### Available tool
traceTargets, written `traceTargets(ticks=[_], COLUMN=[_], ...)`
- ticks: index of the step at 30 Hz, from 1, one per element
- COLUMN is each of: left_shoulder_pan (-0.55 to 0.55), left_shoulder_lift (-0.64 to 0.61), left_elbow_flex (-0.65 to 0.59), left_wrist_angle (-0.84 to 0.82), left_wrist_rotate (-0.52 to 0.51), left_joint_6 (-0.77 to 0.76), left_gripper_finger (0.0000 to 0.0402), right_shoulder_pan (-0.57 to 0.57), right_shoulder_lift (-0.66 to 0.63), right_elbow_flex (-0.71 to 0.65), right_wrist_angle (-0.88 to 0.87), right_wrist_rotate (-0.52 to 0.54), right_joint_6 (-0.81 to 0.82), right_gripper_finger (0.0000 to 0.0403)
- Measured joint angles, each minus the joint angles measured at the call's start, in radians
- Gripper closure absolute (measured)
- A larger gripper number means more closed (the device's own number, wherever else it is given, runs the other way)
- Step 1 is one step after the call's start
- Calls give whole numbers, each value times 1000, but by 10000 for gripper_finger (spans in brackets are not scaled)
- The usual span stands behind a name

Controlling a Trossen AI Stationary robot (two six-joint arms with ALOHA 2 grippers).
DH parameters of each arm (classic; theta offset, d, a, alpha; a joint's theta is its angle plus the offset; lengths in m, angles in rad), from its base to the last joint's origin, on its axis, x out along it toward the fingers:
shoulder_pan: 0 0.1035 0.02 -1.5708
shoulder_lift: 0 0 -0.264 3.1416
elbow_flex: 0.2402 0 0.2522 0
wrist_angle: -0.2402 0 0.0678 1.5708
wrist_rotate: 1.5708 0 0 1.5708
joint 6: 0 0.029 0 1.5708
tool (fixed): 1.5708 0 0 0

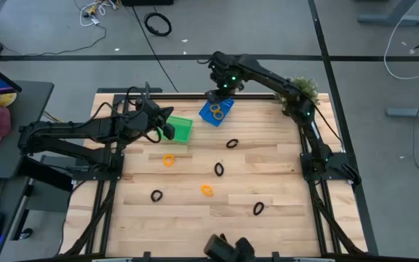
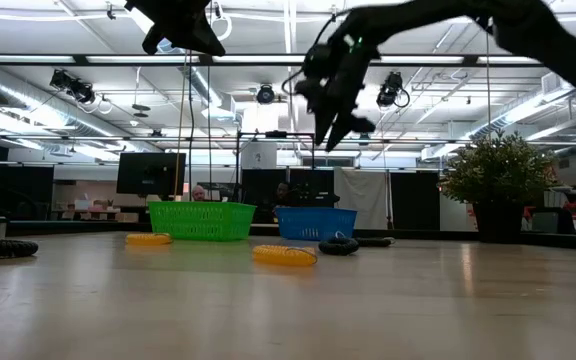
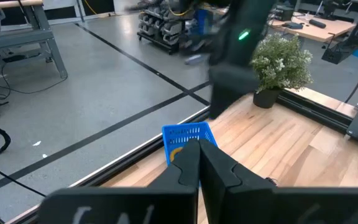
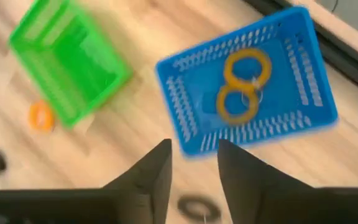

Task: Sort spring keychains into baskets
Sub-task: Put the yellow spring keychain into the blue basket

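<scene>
Nearest the overhead lens are my two arms; below them the table (image 1: 268, 156) spreads widest. My right gripper (image 4: 191, 163) hangs above the blue basket (image 1: 216, 112) at twelve o'clock, jaws apart and empty. My left gripper (image 3: 199, 163) hovers over the green basket (image 1: 180, 129) at ten o'clock, jaws together on nothing. Two orange keychains (image 4: 241, 84) already lie in the blue basket; the green one looks empty. Loose on the wood are orange rings at nine (image 1: 168, 160) and six o'clock (image 1: 206, 191), and black rings near centre (image 1: 231, 143), just below it (image 1: 219, 169), at seven (image 1: 156, 195) and at five (image 1: 258, 209). I judge these coils light, springy and liable to skid, so I would pinch across one side of the loop, pressing down onto the wood first.
</scene>
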Motion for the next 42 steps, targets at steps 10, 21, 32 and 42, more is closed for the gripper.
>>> traceTargets(ticks=[10,21,32,42], left_shoulder_pan=[0,0,0,-49], left_shoulder_lift=[0,0,0,9], left_elbow_flex=[0,0,0,78], left_wrist_angle=[0,-23,-22,-114], left_wrist_rotate=[0,26,26,44], left_joint_6=[0,-3,-2,-30], left_gripper_finger=[396,396,396,397], right_shoulder_pan=[157,351,409,409], right_shoulder_lift=[-213,-388,-488,-519], right_elbow_flex=[0,0,0,-17], right_wrist_angle=[-187,-227,-228,-228], right_wrist_rotate=[102,163,251,251], right_joint_6=[-99,-81,-170,-210], right_gripper_finger=[333,396,401,401])
